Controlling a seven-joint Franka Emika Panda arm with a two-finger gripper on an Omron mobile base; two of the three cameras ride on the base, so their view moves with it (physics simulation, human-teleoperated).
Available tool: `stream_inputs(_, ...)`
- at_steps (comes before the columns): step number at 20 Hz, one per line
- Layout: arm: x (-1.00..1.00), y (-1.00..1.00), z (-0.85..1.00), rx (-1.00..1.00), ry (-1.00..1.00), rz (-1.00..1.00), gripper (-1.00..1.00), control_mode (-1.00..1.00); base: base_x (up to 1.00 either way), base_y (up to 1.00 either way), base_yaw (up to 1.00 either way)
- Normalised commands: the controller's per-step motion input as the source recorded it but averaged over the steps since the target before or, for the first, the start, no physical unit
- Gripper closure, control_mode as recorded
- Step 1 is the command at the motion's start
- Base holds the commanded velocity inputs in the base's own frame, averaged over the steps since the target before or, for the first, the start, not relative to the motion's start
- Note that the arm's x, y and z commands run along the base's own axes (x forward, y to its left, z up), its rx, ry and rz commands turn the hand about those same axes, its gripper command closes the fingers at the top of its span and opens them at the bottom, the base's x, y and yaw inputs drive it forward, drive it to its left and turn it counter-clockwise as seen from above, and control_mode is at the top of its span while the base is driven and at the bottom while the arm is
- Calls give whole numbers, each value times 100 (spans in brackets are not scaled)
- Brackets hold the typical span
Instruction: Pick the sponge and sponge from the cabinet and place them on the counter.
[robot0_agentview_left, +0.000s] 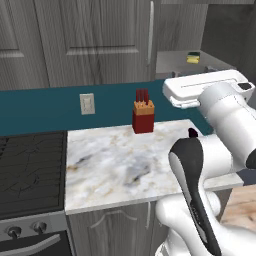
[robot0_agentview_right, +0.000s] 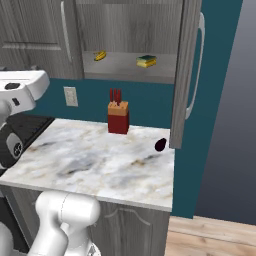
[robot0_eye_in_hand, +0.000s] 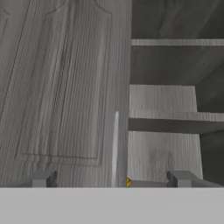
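A rectangular yellow sponge (robot0_agentview_right: 146, 61) with a dark green top lies on the grey shelf (robot0_agentview_right: 125, 67) of the dark grey wall cabinet (robot0_agentview_right: 125, 25), whose right door (robot0_agentview_right: 184, 75) stands open. It shows again as the sponge (robot0_agentview_left: 193, 58) at the upper right of the left base view. My gripper (robot0_eye_in_hand: 111, 179) is open and holds nothing. It is raised level with the cabinet, facing the closed left door (robot0_eye_in_hand: 65, 87) and the open shelves (robot0_eye_in_hand: 164, 113). A small yellow bit (robot0_eye_in_hand: 128, 181) peeks up between the fingertips; what it is I cannot tell. Below lies the marble counter (robot0_agentview_left: 125, 160).
A curved yellow banana (robot0_agentview_right: 100, 55) lies on the same shelf, left of the sponge. A red knife block (robot0_agentview_left: 143, 117) stands at the counter's back. A small dark object (robot0_agentview_right: 160, 145) sits near the open door's lower edge. The black stovetop (robot0_agentview_left: 30, 170) borders the counter on the left.
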Motion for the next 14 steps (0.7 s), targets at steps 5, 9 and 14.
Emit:
stream_inputs(5,44,0,3,0,2,0,-100,-100,0,0,0)
stream_inputs(9,40,0,0,1,2,0,-100,-100,0,0,0)
stream_inputs(14,37,0,0,0,2,0,-100,-100,0,0,0)
